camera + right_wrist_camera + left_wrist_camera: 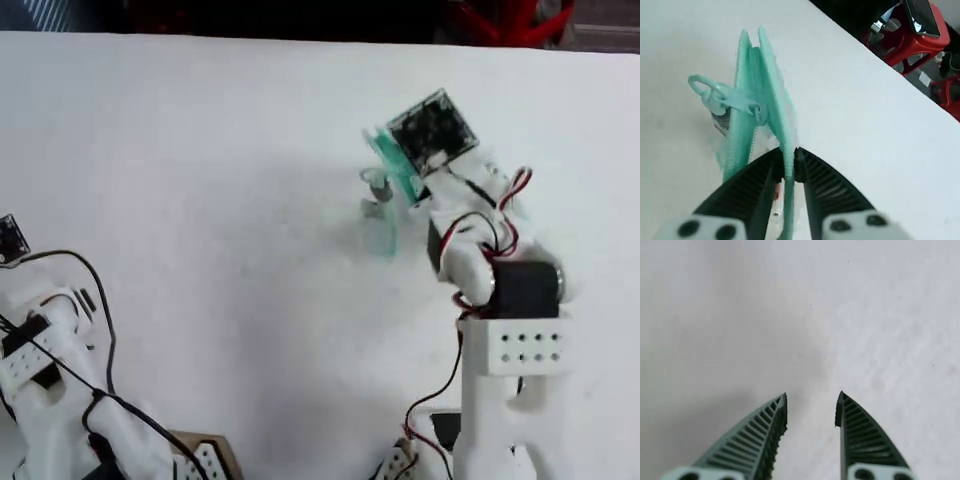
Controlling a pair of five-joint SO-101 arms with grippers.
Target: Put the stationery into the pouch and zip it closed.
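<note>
clamped on the edge of the upright teal pouch with right gripper, left gripper spread apart over the table.

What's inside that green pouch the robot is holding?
Through the pouch wall, one small dark item shows near the zip ring; I cannot tell what it is. The right hand hides the lower part.

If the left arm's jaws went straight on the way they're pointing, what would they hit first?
Most likely the white table: the open jaws point down at it and nothing lies in their line, though depth is hard to judge.
</note>
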